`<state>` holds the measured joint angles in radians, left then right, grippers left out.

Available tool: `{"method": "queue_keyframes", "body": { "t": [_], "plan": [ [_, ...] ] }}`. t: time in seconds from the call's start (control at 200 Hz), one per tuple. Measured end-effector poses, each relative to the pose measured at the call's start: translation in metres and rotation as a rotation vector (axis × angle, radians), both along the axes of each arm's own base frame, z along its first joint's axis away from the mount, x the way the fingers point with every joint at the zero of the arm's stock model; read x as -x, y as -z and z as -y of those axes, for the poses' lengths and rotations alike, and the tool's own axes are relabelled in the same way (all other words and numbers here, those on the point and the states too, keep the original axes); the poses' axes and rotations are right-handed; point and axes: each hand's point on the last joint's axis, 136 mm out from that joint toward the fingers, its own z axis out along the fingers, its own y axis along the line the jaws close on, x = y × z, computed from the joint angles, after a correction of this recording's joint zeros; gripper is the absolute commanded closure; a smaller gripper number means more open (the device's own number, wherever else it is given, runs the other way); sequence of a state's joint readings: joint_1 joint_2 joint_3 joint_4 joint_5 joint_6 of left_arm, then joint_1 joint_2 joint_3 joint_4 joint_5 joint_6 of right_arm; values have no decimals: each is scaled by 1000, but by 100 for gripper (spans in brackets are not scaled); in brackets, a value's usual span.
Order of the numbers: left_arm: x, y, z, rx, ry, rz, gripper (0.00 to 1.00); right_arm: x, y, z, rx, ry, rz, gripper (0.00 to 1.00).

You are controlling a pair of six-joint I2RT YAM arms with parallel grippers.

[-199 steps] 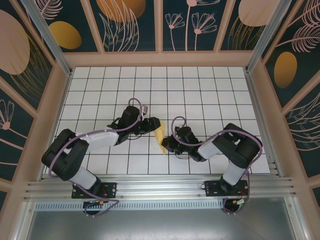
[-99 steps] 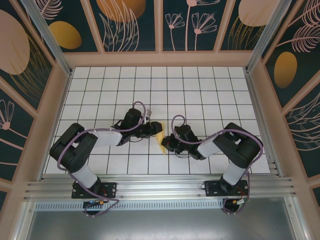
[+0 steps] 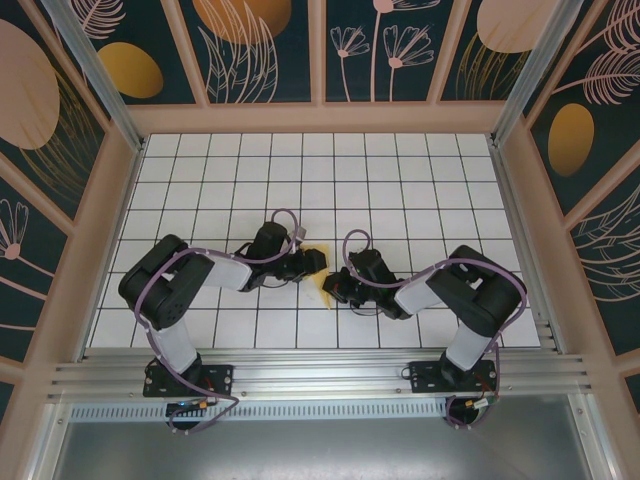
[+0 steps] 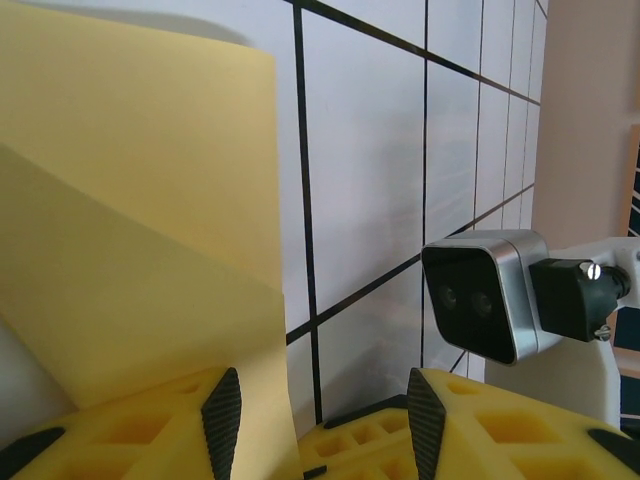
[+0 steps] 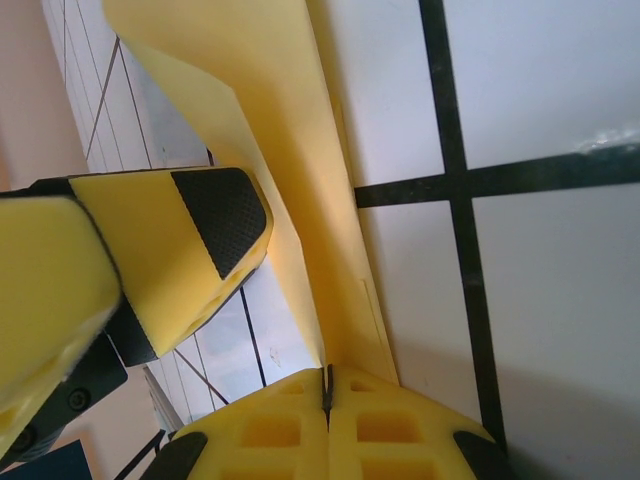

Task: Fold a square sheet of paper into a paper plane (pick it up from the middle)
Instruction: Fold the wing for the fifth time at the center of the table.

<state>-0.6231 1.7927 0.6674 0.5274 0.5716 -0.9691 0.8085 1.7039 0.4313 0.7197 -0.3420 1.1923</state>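
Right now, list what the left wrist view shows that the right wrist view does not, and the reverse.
Left wrist view: the left fingers spread apart with the yellow paper's edge and the right fingertips between them, and the right arm's silver wrist camera across the gap. Right wrist view: the right fingers shut together on the lower edge of the folded yellow paper, with one left finger's black pad close beside the raised flap. Both: the folded yellow paper standing up off the white gridded table.
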Motion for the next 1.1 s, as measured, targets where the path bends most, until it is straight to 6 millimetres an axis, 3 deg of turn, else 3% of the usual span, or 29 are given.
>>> {"method": "queue_keyframes", "body": {
  "t": [0.28, 0.786, 1.101],
  "plan": [
    [0, 1, 1, -14, 14, 5, 49, 1, -2, 0, 18, -2, -1, 89],
    [1, 2, 1, -19, 30, 12, 51, 25, -4, 3, 68, -52, -47, 83],
    [1, 3, 2, -20, 45, 5, 52, 33, -2, 9, 88, -67, -55, 91]
  ]
}}
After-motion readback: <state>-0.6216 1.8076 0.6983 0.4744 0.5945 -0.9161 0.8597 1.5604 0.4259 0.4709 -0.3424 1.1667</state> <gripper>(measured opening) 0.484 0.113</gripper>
